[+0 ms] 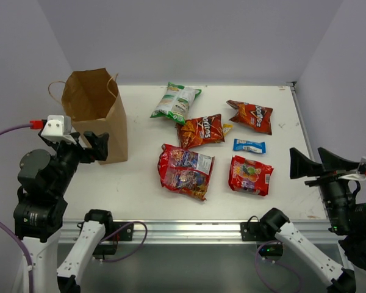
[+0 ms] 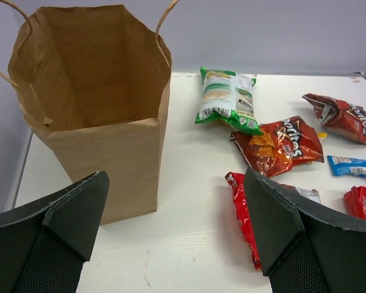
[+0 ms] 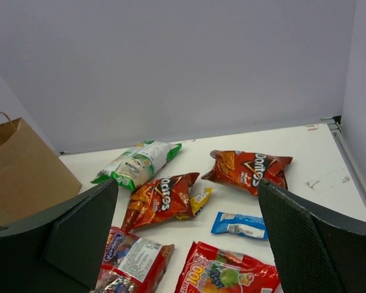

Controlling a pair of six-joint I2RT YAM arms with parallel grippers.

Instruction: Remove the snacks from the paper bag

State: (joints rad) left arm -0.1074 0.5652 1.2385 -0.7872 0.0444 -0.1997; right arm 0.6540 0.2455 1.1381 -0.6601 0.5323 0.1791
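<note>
Seven glossy snack packets (image 1: 200, 130) lie flat on the white surface (image 1: 140, 183), all of them outside the brown kraft paper bag (image 1: 94, 107) with thin twisted handles, which stands upright with its mouth open at the far left of the surface. From my seat I count them so: a white-green chip bag (image 1: 175, 102) farthest back, to the right of the paper bag; a red-orange Doritos bag (image 1: 201, 129) in the middle with a small yellow wrapper (image 1: 227, 128) touching its right edge; a second red-orange Doritos bag (image 1: 251, 116) off to the right; a small blue wrapper (image 1: 249, 146) just nearer than that one; and, closest to the arms, a larger crumpled red candy bag (image 1: 185, 171) on the left and a smaller red candy bag (image 1: 251, 175) on the right. My left tool (image 2: 175, 180) has its fingers spread wide and grips nothing; it hangs high just in front of the paper bag's near face, and its wrist camera looks over the rim at brown inner walls. Whether a finger brushes the paper I cannot tell. My right tool (image 3: 188, 186) is likewise spread wide with nothing between its fingers, held above the right edge of the surface, aimed left at the packets and well apart from them.
</note>
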